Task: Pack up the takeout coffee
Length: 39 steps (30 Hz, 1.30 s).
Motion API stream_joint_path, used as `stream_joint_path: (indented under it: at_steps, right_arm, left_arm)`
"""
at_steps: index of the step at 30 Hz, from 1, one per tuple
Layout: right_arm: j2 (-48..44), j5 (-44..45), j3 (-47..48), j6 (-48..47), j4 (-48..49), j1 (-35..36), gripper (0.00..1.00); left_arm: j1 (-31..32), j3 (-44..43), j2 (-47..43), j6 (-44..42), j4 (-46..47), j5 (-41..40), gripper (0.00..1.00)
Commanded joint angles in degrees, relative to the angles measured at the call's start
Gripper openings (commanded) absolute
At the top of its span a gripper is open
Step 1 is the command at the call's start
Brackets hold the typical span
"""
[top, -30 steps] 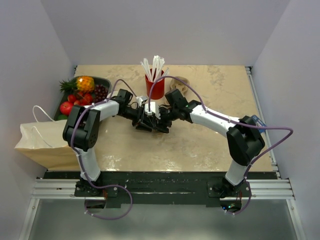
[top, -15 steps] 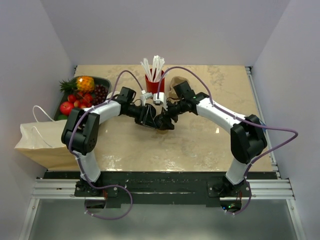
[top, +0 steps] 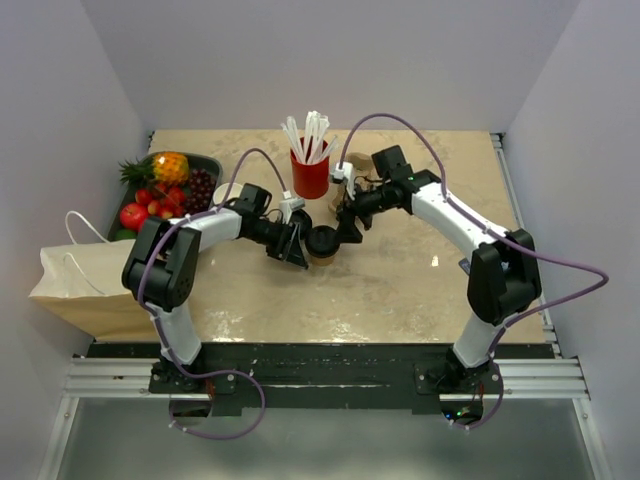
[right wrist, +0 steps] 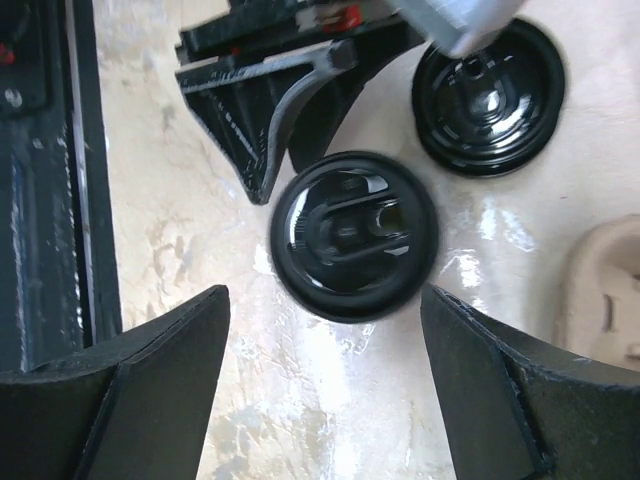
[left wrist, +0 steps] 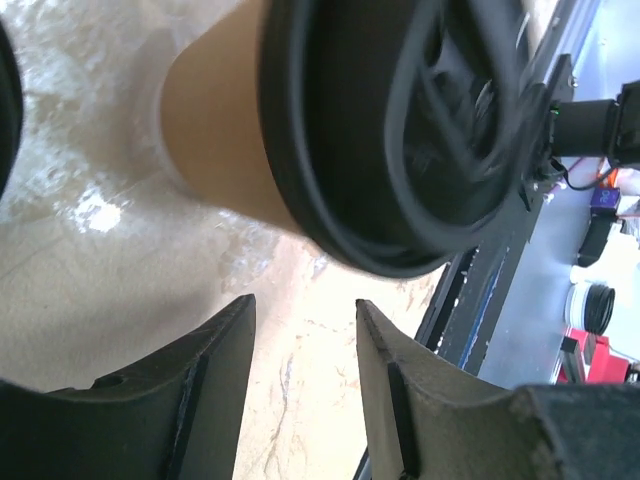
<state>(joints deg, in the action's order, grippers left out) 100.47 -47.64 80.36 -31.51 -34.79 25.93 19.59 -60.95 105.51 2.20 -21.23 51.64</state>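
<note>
Near left: the bag [top: 85, 285] is standing upright and open on the worktop [top: 400, 290]. It is judged to be where the coffee is going, and it is well apart from the work now in hand.

Centre: the coffee [top: 322, 242] is standing upright on the worktop with its black lid seated. It is sitting between the two arms, a spot either one can reach.

Left hand [left wrist: 303, 310]: its jaws are standing partly apart with bare worktop between them, so it is holding nothing. The right wrist view shows one of its fingers lying just beside the lid's left rim. Contact cannot be confirmed. The cup's tan wall is filling the view beyond its fingertips, which suggests this hand is lining up a side grip.

Right hand [right wrist: 323, 295]: it is hanging over the cup, looking straight down on the lid. Its jaws are spread wide to either side and gripping nothing.

Farther back: a loose lid [right wrist: 490, 85] is lying flat just beyond the cup. A tan pulp piece [right wrist: 605, 290] is showing at the right edge of the right wrist view. The red cup [top: 310, 180] of straws is standing near the far edge, close enough behind to be knocked.
</note>
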Motion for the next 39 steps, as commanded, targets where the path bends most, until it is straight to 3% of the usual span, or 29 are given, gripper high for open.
stream_joint_path:
  at_steps: [1, 8, 15, 19, 22, 29, 35, 39]
  right_arm:
    - [-4.6, -5.2, 3.7, 5.1, 0.4, -1.2, 0.80]
    - [-5.8, -0.5, 3.8, 13.7, 4.8, -3.3, 0.79]
    - [-13.7, 26.7, 3.0, 24.7, 12.5, -4.2, 0.91]
    - [-13.3, 50.4, 5.9, 31.1, 12.6, -4.1, 0.99]
    - [-14.3, 59.6, 4.7, 32.6, 14.7, -4.2, 0.99]
    - [-14.2, 63.1, 9.5, 28.3, 11.8, -4.2, 0.99]
    - [-13.5, 64.6, 12.0, 24.4, 6.9, -4.2, 0.99]
    - [-13.2, 56.5, 9.6, 18.4, 3.0, -4.2, 0.99]
  left_arm:
    - [0.3, -0.2, -3.3, -3.8, 2.3, 4.3, 0.49]
    - [-0.9, -0.4, -6.3, -6.4, -1.9, 6.5, 0.49]
    - [-6.1, -3.9, -14.4, -12.1, -7.7, -0.9, 0.51]
    - [-7.1, -10.6, -18.1, -17.7, -8.5, -8.7, 0.53]
    - [-8.2, -17.3, -17.4, -19.1, -11.5, -14.4, 0.56]
    - [-12.6, -27.5, -19.7, -19.2, -14.6, -16.9, 0.58]
    - [-12.6, -28.9, -25.0, -18.4, -8.6, -21.1, 0.72]
    - [-12.6, -30.5, -25.0, -20.8, -10.5, -18.9, 0.73]
